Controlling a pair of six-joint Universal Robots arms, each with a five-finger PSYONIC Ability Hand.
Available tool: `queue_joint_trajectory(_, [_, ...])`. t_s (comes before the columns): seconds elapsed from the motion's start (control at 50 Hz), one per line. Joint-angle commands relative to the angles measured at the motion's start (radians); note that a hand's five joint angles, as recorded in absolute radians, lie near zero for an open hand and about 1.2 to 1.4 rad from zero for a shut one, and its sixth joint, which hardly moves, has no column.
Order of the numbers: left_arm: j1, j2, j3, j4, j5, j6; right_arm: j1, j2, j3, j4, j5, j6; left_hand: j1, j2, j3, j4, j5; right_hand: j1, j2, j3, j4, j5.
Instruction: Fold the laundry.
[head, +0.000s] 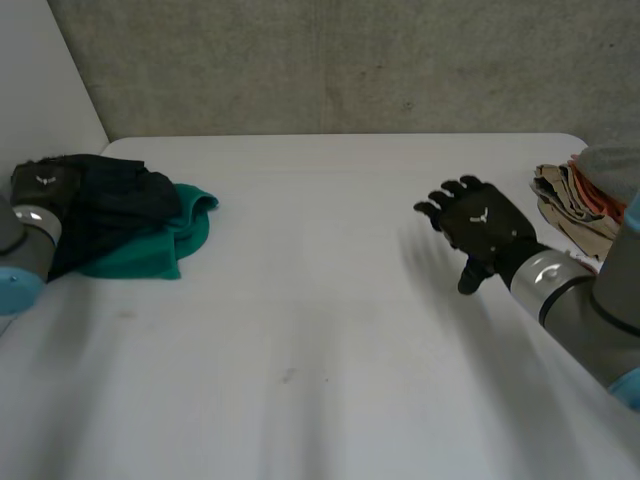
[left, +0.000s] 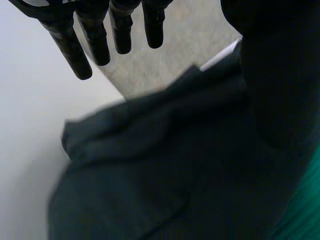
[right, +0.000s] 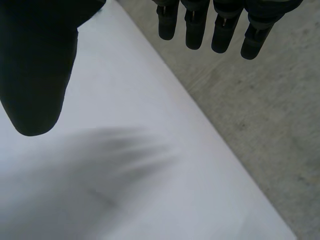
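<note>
A crumpled pile of laundry lies at the table's left edge: a dark cloth (head: 115, 210) on top of a green cloth (head: 170, 245). My left hand (head: 45, 185) hovers over the dark cloth (left: 165, 175), open, its fingers (left: 95, 35) straight and holding nothing; a strip of green cloth (left: 302, 210) shows beside it. My right hand (head: 480, 225) floats above the bare right part of the white table (head: 330, 330), open and empty, with straight fingers (right: 220, 30) and the thumb (right: 37, 75) spread apart.
A stack of folded beige and orange cloths (head: 575, 200) sits at the table's right edge, just behind my right arm. A grey wall (head: 340, 60) runs behind the table's far edge.
</note>
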Motion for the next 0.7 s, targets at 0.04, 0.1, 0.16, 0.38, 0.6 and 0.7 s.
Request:
queue_joint_trajectory(0.04, [-0.006, -0.147, 0.092, 0.149, 0.006, 0.091, -0.035, 0.001, 0.032, -0.009, 0.001, 0.001, 1.064, 1.061, 1.056, 1.06, 1.054, -0.048, -0.036, -0.037, -0.037, -0.041])
queue_joint_trajectory(0.1, [-0.049, -0.095, 0.058, 0.216, -0.008, 0.109, -0.048, 0.001, 0.035, -0.009, 0.001, 0.001, 1.184, 1.181, 1.176, 1.18, 1.174, -0.048, -0.036, -0.037, -0.037, -0.041])
queue_joint_trajectory(0.16, [-0.091, 0.038, -0.003, 0.263, -0.008, 0.101, -0.059, -0.001, 0.038, -0.016, 0.001, 0.003, 1.184, 1.181, 1.176, 1.18, 1.174, -0.048, -0.036, -0.037, -0.037, -0.041])
queue_joint_trajectory(0.38, [-0.373, 0.546, -0.304, 0.37, 0.006, -0.158, -0.076, -0.019, 0.044, -0.03, 0.015, 0.006, 1.184, 1.181, 1.176, 1.18, 1.174, -0.048, -0.036, -0.037, -0.037, -0.041])
queue_joint_trajectory(0.6, [-0.655, 0.506, -0.464, 0.356, -0.003, -0.219, -0.114, -0.051, 0.043, -0.038, 0.035, 0.018, 1.184, 1.181, 1.176, 1.18, 1.174, -0.048, -0.036, -0.037, -0.037, -0.041])
queue_joint_trajectory(0.7, [-0.752, 0.303, -0.459, 0.298, -0.008, -0.19, -0.133, -0.053, 0.037, -0.039, 0.043, 0.019, 0.767, 0.763, 0.759, 0.762, 0.756, -0.048, -0.036, -0.037, -0.037, -0.041])
